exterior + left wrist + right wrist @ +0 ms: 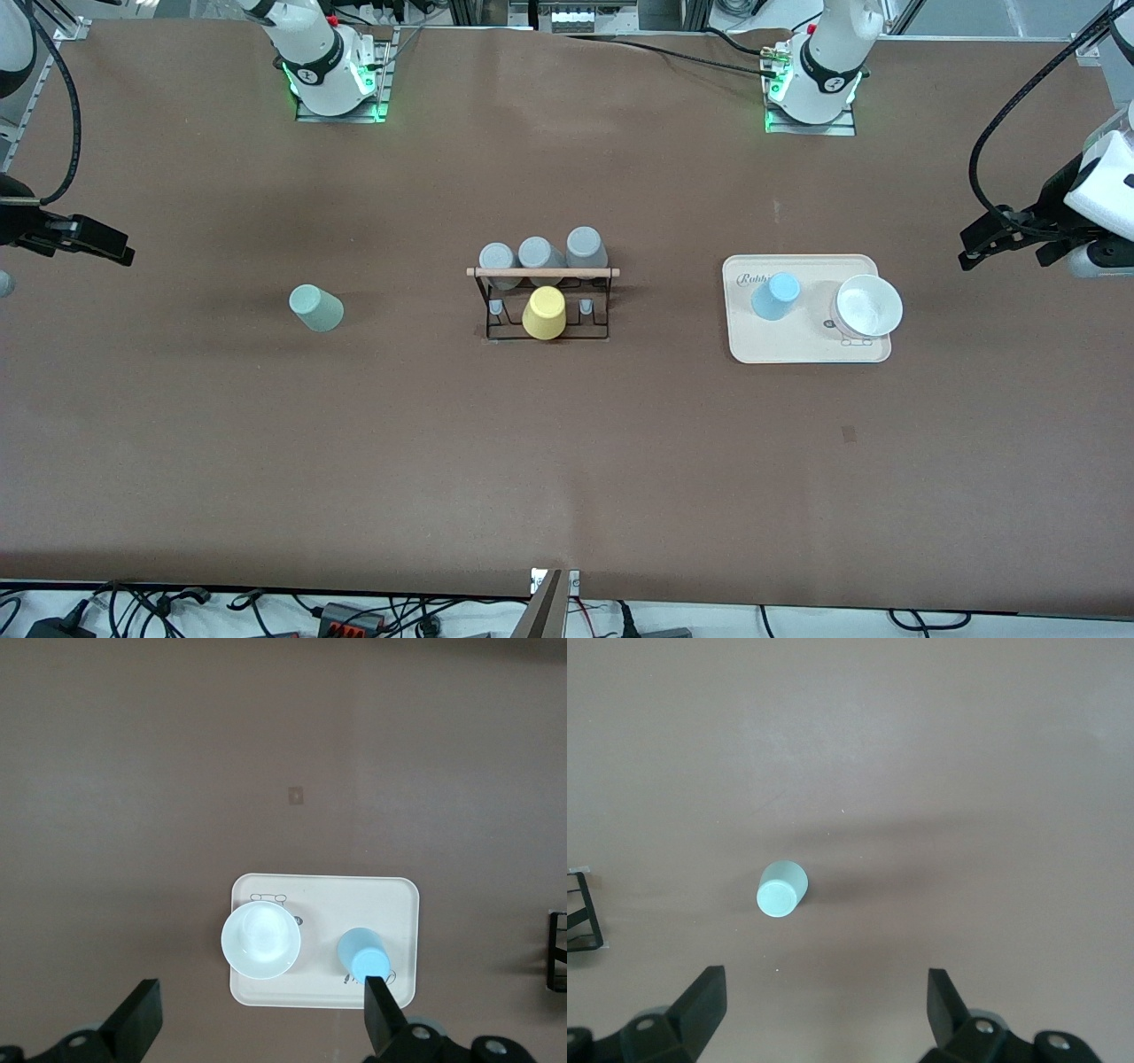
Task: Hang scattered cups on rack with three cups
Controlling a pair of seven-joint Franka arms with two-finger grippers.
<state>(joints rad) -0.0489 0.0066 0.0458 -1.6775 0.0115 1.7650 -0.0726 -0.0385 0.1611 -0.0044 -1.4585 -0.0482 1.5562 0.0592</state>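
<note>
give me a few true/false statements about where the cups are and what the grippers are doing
1. The light blue cup stands on the cream tray. True.
2. The sage-green cup hangs on the rack. False: it sits on the table toward the right arm's end.
3. The left gripper holds the white bowl. False: it is open and empty, above the tray.
4. The right gripper is open over the sage-green cup. True.
5. The yellow cup is on the rack. True.
</note>
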